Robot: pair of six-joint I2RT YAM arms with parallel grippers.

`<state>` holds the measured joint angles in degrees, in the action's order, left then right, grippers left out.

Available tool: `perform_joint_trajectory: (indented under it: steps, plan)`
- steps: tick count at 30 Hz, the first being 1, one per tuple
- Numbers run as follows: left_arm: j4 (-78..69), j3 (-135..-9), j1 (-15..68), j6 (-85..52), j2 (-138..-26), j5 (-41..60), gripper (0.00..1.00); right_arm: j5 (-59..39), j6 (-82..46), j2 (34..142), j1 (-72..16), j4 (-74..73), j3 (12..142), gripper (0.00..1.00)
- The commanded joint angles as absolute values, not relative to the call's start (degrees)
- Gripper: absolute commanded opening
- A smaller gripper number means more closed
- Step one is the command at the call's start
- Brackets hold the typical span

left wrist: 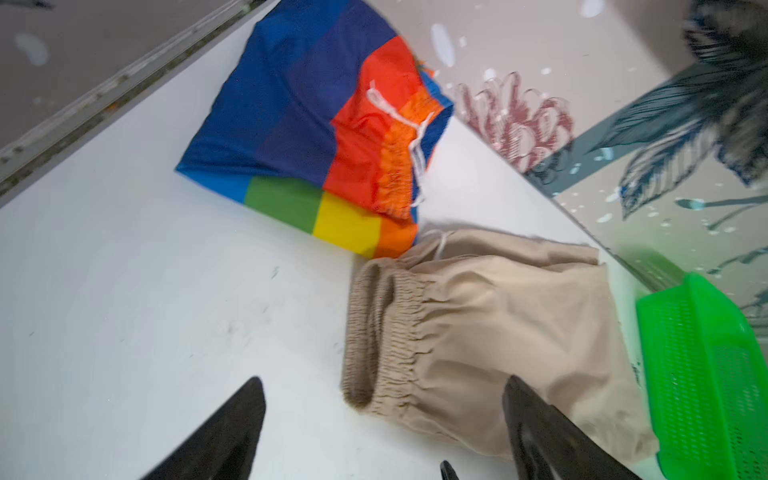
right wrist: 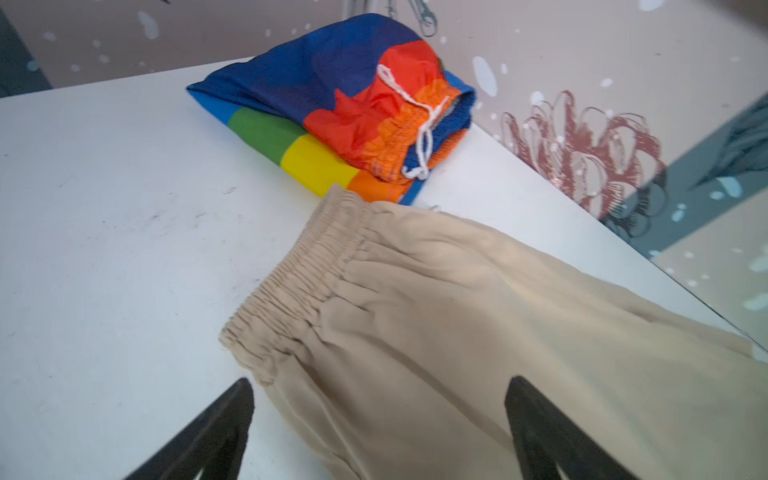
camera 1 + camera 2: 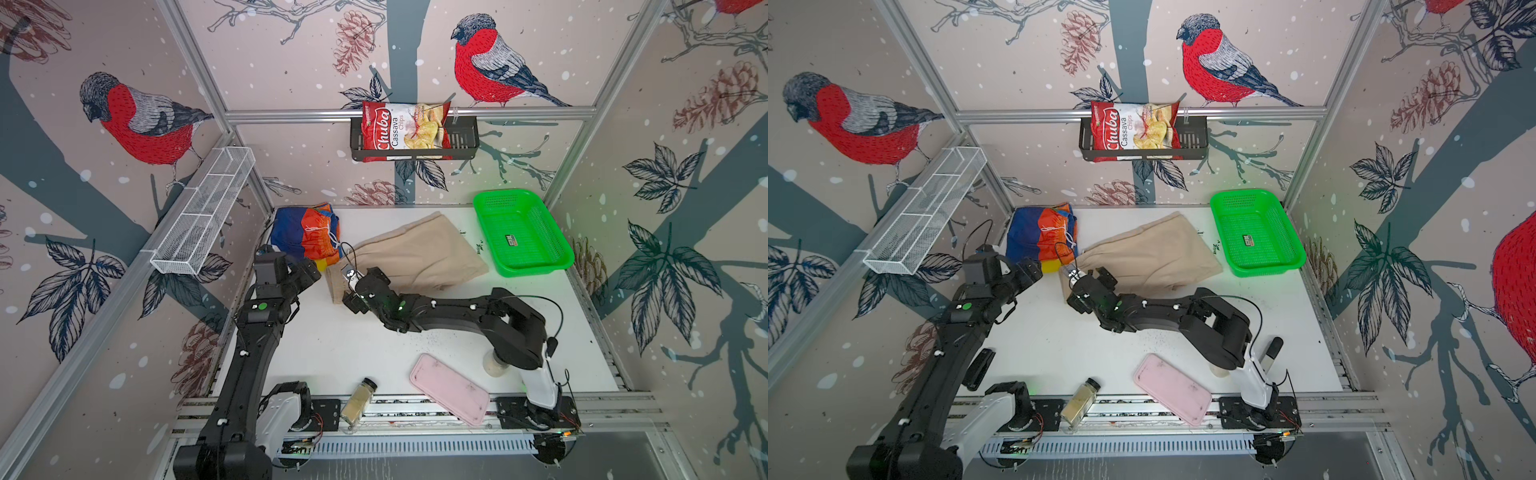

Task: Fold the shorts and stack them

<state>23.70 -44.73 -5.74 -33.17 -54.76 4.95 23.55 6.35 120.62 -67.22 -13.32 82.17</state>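
the left arm (image 3: 245,361) stood steep and the right arm (image 3: 449,311) lay low, left gripper (image 1: 382,384) and right gripper (image 2: 379,384) wide and empty above the beige shorts (image 3: 419,253) on the white table (image 3: 332,345), rainbow shorts (image 3: 305,232) folded behind, and, in top views only, a chips bag (image 3: 405,126) on the bird-papered wall (image 3: 291,158).

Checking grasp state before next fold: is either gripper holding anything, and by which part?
Nothing held: left gripper and right gripper are both open, empty, near the waistband of the beige shorts.
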Motion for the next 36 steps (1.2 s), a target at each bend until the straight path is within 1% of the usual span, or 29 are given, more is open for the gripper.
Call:
perform_joint_trajectory:
  steps: [1, 7, 15, 17, 19, 21, 23, 26, 28, 32, 36]
  plan:
    - [24.38, -42.51, -9.36, -33.95, -55.53, 10.93, 0.88, 17.25, 9.91, 124.82, -67.53, -12.59, 87.07, 0.94]
    - [23.33, -42.16, -11.22, -33.35, -57.14, 11.73, 0.89, 12.63, 9.69, 133.7, -67.63, -8.13, 95.97, 0.94]
    - [20.98, -40.87, -12.04, -33.95, -59.76, 14.36, 0.89, 7.36, 5.71, 136.88, -68.04, -5.79, 94.69, 0.93]
    - [20.6, -40.44, -12.05, -34.09, -60.33, 15.02, 0.89, 6.27, 4.51, 138.15, -67.86, -4.26, 95.81, 0.85]
    - [20.17, -40.03, -12.04, -34.27, -60.6, 15.81, 0.89, 5.46, 3.42, 139.71, -67.58, -2.56, 97.75, 0.74]
    - [19.53, -39.57, -12.04, -34.49, -60.67, 17.23, 0.89, 5.62, 2.44, 141.28, -67.2, -1.2, 99.82, 0.57]
    - [18.25, -38.62, -12.04, -34.38, -61.07, 19.89, 0.9, 5.37, 1.29, 142.31, -66.51, -0.45, 101.64, 0.35]
    - [16.8, -37.07, -12.04, -34.29, -62.08, 24.03, 0.91, 1.63, -0.12, 140.87, -65.3, -1.05, 101.48, 0.12]
    - [17.69, -36.73, -12.04, -34.26, -63.27, 25.52, 0.92, 0.13, -0.82, 138.51, -65.08, -2.37, 99.65, 0.02]
    - [18.99, -36.37, -12.04, -32.43, -65.29, 28.51, 0.96, -2.72, -4.01, 132.22, -64.35, -6.41, 93.17, 0.01]
    - [12.73, -33.18, -11.98, -36.23, -66.64, 33.59, 0.97, -5.49, -7.26, 126.47, -63.89, -10.98, 86.32, 0.01]
